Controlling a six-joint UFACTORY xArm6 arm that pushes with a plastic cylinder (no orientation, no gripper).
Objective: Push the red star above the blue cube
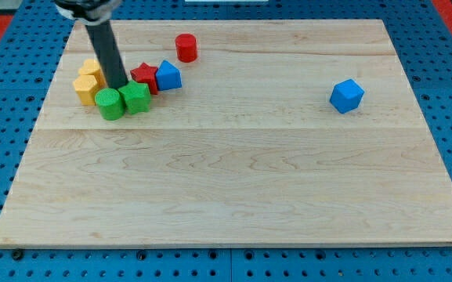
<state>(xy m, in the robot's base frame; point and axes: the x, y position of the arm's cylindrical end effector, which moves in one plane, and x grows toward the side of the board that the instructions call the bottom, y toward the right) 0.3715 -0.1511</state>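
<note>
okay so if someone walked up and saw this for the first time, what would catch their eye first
A tight cluster at the view's upper left: yellow blocks, a green cylinder, a green block, the red star and a blue block, with my tip among them. The blue cube sits alone at the right.

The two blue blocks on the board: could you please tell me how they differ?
The blue cube stands alone at the view's right; the other blue block touches the red star in the cluster at the view's upper left. The cube looks squarer, the other more pointed on top. Both share the same blue.
</note>
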